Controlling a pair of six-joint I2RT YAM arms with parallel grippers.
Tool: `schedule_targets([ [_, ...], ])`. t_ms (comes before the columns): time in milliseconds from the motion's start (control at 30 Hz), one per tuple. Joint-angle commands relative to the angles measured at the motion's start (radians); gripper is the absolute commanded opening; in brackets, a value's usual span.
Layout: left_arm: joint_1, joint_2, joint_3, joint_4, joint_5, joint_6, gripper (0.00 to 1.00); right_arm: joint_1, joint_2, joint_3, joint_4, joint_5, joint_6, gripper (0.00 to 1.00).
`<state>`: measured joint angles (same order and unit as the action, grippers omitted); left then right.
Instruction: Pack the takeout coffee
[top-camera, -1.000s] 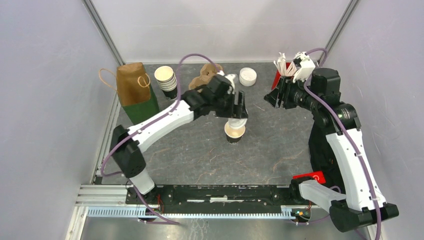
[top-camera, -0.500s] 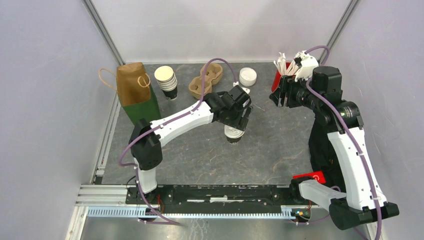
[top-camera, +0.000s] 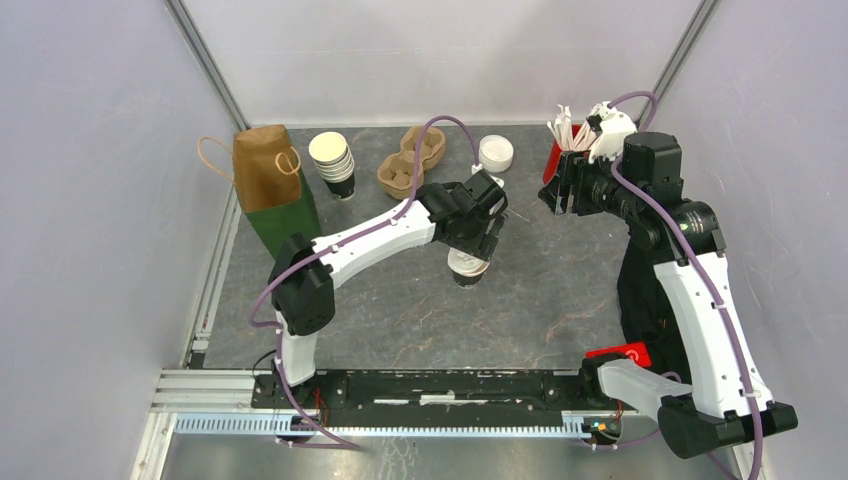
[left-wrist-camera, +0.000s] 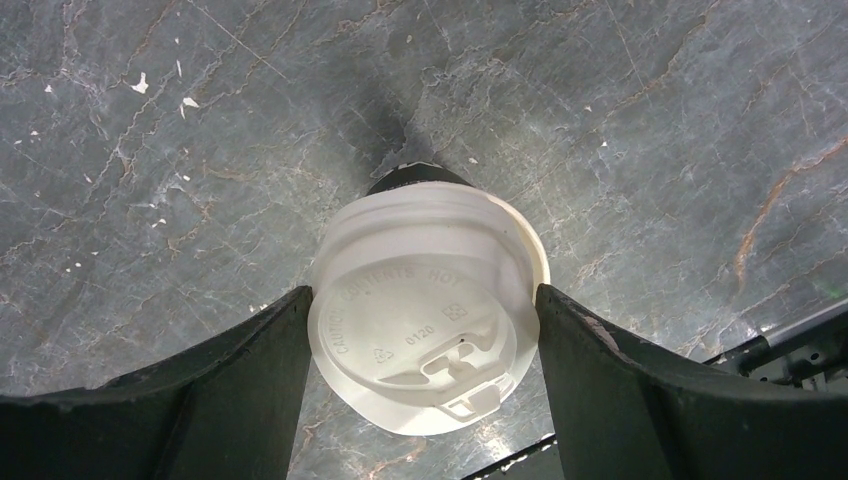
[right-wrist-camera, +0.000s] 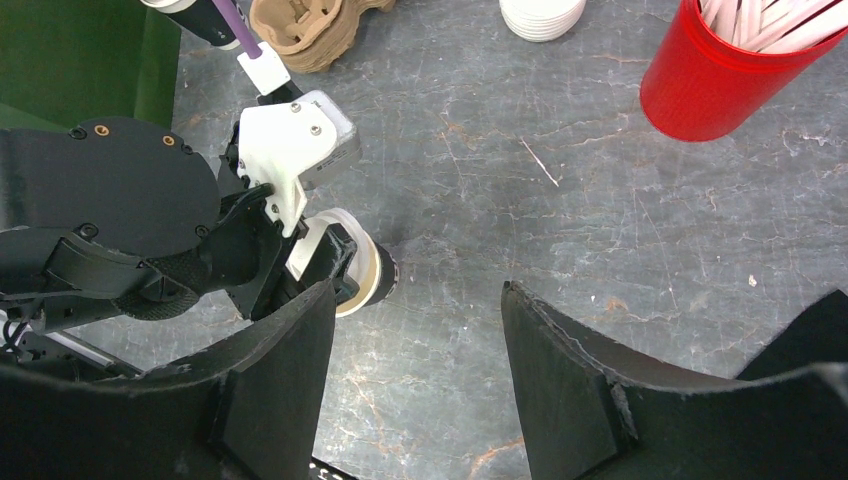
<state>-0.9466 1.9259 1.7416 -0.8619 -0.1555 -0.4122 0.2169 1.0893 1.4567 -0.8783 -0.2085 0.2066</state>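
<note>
The takeout coffee (top-camera: 467, 272) stands mid-table: a small dark cup (left-wrist-camera: 415, 178) with a cream rim. A white plastic lid (left-wrist-camera: 425, 320) sits on its mouth, slightly askew, so a sliver of rim shows at the right. My left gripper (top-camera: 478, 248) reaches down over the cup. Its fingers (left-wrist-camera: 250, 380) press both sides of the lid, so the left gripper (left-wrist-camera: 422, 300) is shut on it. My right gripper (top-camera: 560, 190) hovers to the right, near the red cup. The right gripper (right-wrist-camera: 415, 290) is open with only table between its fingers. The cup (right-wrist-camera: 380, 272) also shows in the right wrist view.
A brown and green paper bag (top-camera: 270, 185) stands at the back left. Beside it are a stack of lidless cups (top-camera: 333, 160), a cardboard cup carrier (top-camera: 410, 160) and a stack of white lids (top-camera: 495, 153). A red cup of stirrers (top-camera: 556, 155) stands behind the right gripper.
My left gripper has come down with the lid from just above the cup onto its mouth. The right gripper has shifted slightly sideways and its jaws have widened a little.
</note>
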Motion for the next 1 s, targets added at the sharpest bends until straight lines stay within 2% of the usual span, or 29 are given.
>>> schedule_targets([
  [0, 0.0, 0.012, 0.046, 0.001, -0.009, 0.042, 0.8, 0.003, -0.005, 0.016, 0.025, 0.009, -0.021, 0.68],
  [633, 0.0, 0.009, 0.042, 0.001, -0.004, 0.048, 0.93, 0.004, -0.015, -0.004, 0.029, 0.001, -0.018, 0.69],
  [733, 0.0, 0.008, 0.044, 0.0, -0.005, 0.051, 0.99, 0.004, -0.015, -0.01, 0.032, 0.0, -0.017, 0.69],
  [967, 0.0, -0.009, 0.036, -0.003, -0.012, 0.051, 1.0, 0.005, -0.013, -0.014, 0.035, -0.003, -0.016, 0.69],
])
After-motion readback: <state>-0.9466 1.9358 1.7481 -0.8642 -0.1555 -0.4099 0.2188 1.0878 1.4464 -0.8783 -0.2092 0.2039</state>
